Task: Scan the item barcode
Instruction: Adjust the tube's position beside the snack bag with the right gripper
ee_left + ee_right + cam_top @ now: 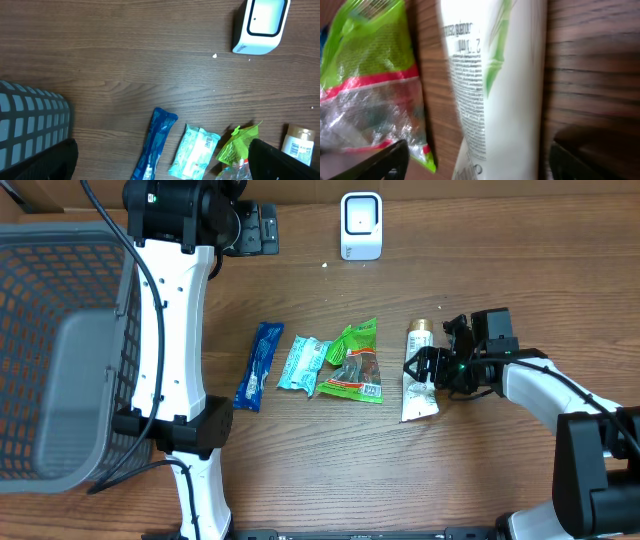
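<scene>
A white tube with a gold cap lies flat on the wooden table, right of a green bag. My right gripper is low over the tube's lower half and open, one finger on each side. In the right wrist view the tube runs between the open right gripper fingers, its small print facing up, with the green bag to the left. The white scanner stands at the back. My left gripper hovers open at the back left, empty. The scanner shows there too.
A blue packet and a teal packet lie left of the green bag; the left wrist view shows the blue packet and the teal packet. A grey mesh basket fills the left side.
</scene>
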